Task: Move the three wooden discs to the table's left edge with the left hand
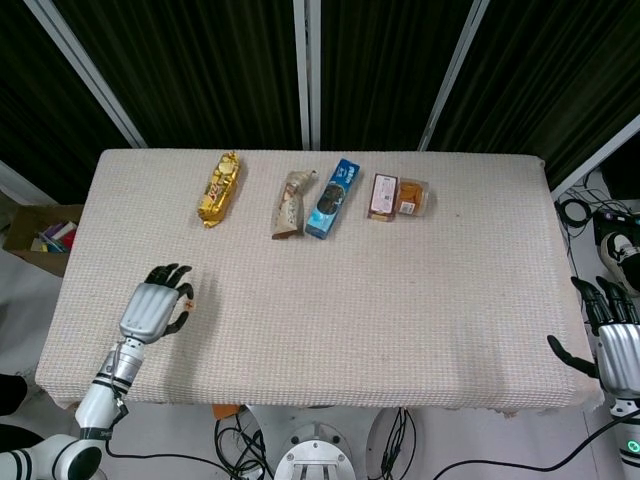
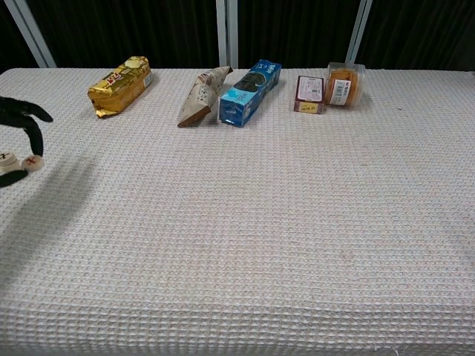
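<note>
Near the table's [image 1: 420, 330] left edge, the left hand [image 1: 152, 309] pinches a wooden disc [image 2: 32, 162] marked with a red cross between thumb and finger. The right hand [image 1: 612, 338] hangs off the near right corner, fingers spread, holding nothing. Along the far side lie a gold packet [image 1: 218, 188], a beige wrapper [image 1: 291, 204], a blue box [image 1: 333, 197], a small dark red box and a clear tub of orange snacks [image 1: 409, 196].

A rectangular table [image 1: 420, 300] is covered by a cream, waffle-textured cloth [image 2: 282, 222]. Along its far side a row of five packaged snacks is laid out. Furthest left, a gold foil packet [image 1: 218, 188] is set at a slight angle. Next to it a beige paper-look wrapper [image 1: 291, 203] is placed, with a blue biscuit box [image 1: 332, 197] just beside it, the two nearly touching. Further right, apart from the box, a small dark red box and a clear plastic pack with an orange filling are seen.
</note>
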Available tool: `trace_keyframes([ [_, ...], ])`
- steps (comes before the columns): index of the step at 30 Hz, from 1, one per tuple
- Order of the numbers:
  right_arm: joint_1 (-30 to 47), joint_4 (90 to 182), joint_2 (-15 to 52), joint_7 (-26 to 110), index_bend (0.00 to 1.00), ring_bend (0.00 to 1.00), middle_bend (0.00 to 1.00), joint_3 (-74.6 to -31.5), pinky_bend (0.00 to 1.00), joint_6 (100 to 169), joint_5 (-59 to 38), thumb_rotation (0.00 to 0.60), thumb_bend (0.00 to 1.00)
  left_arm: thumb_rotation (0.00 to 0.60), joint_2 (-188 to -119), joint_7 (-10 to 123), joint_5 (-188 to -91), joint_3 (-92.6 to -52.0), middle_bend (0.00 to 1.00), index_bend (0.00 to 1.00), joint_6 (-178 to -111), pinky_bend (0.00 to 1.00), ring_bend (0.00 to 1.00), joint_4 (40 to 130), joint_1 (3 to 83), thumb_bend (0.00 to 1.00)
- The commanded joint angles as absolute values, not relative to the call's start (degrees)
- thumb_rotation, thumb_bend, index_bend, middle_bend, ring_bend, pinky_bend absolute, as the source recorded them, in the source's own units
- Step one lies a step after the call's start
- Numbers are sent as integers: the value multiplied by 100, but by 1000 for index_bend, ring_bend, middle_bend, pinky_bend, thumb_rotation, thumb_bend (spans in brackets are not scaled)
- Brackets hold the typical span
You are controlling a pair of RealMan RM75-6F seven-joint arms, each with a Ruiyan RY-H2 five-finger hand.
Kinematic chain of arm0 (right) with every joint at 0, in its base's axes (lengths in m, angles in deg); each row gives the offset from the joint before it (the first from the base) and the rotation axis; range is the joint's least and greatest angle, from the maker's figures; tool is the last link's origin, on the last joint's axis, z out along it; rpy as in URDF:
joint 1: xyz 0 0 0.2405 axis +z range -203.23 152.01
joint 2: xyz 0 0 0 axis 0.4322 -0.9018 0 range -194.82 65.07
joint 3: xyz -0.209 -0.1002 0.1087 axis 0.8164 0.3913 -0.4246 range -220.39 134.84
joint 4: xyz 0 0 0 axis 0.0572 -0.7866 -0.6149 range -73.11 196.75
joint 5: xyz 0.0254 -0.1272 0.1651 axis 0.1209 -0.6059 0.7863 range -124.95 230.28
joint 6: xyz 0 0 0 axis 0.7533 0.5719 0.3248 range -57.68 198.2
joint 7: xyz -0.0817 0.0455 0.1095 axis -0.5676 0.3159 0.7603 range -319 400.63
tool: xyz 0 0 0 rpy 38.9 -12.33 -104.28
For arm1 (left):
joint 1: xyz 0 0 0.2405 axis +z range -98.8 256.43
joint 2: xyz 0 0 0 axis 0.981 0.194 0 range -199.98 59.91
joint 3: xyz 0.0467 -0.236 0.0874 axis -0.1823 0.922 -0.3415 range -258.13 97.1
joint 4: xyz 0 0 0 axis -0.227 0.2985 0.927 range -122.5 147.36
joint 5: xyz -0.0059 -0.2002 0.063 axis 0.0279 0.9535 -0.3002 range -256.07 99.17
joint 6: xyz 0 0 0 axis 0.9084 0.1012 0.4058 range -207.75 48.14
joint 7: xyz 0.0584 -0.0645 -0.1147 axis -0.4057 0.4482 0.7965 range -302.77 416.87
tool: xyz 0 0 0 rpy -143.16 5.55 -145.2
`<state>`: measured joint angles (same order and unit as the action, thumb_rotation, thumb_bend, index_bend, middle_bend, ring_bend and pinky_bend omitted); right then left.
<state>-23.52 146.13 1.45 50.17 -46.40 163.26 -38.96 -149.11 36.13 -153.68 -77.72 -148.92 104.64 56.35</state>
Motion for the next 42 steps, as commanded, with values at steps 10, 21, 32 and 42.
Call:
trace_keyframes([
  [10,-2371,14595,162,5023,110,40,189,-4639,124,16329,-3868,600,153,600,-14947,3903,-14313,-7326,143,467,-14378,155,106,9625,5490,375],
  [21,-2365,14631,163,4980,110,40,189,-4640,125,16303,-3860,600,153,600,-15016,3875,-14166,-7324,143,452,-14230,155,106,9488,5421,349],
  [32,-2369,14629,157,4982,110,40,189,-4649,124,16293,-3835,600,152,600,-15019,3761,-14035,-7334,142,437,-14169,154,106,9499,5371,324],
  [42,-2385,14615,159,5001,110,40,191,-4650,125,16308,-3826,600,153,600,-14952,3791,-14111,-7336,132,379,-14394,155,106,9616,5440,319],
])
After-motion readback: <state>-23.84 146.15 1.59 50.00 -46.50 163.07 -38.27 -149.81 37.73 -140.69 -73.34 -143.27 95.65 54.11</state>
